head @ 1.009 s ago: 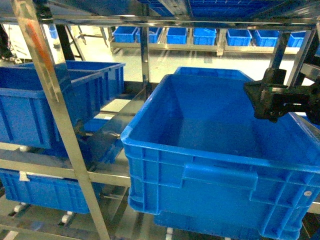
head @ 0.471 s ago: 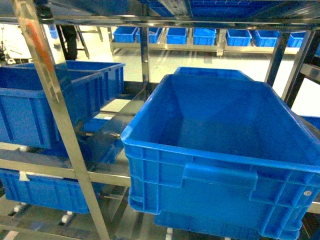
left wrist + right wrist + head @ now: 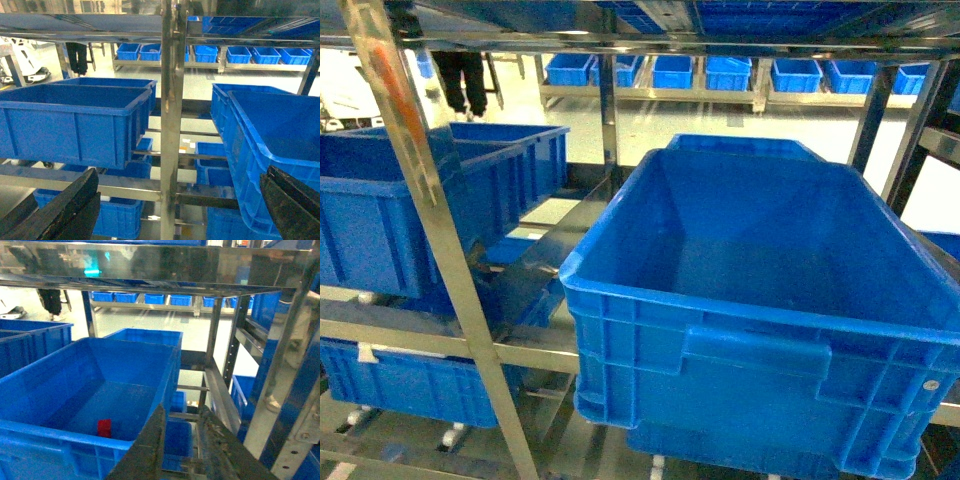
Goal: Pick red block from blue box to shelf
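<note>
Right wrist view: red block (image 3: 104,428) lies left of right end effector (image 3: 182,440).

Head view looks down close on the blue box (image 3: 760,300); both wrist views share it.

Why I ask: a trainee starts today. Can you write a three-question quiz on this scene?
1. True or false: the red block lies outside the blue box.
2. Which view shows the red block? A head, B left wrist, C right wrist.
3. What does the left end effector hold?

Key: 1 false, it lies on the box floor near the front wall. 2 C. 3 nothing; its fingers are spread wide apart.
</note>
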Controlling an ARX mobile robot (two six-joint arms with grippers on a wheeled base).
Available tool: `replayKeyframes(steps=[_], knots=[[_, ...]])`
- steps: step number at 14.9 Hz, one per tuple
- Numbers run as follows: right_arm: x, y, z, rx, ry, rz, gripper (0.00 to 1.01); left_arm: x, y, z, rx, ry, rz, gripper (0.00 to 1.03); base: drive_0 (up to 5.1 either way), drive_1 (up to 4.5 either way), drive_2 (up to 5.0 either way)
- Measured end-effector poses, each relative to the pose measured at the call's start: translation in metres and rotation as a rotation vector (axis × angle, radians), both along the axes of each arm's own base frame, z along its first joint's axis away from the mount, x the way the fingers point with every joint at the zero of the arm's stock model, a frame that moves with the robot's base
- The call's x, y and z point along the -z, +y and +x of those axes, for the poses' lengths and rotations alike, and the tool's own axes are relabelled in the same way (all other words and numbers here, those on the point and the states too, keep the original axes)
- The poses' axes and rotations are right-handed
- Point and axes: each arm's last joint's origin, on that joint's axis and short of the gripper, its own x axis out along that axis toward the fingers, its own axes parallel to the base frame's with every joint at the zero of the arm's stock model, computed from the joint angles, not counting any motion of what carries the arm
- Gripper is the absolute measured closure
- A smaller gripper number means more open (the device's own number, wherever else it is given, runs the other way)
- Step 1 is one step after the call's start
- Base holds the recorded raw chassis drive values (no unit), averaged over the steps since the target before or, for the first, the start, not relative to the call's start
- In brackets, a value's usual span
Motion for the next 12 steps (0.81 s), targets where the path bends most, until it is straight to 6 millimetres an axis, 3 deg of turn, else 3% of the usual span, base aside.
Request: replayKeyframes(steps=[2,10,12], knots=[[0.005,-0.001,-0.004,0.022,0.002,-0.001,0.99,0.000,0.000,0.000,0.000,0.000,0.000,0.05,0.0,0.00,0.0],[0.015,-0.001,-0.016,0.022,-0.016,-0.004,0.99,0.000,0.000,0.000,0.000,0.000,0.000,0.05,0.0,0.00,0.0],[0.016,-0.001,-0.027,0.022,-0.020,-0.004,0.99,0.000,0.000,0.000,-0.001,0.000,0.000,0.05,0.0,0.00,0.0]])
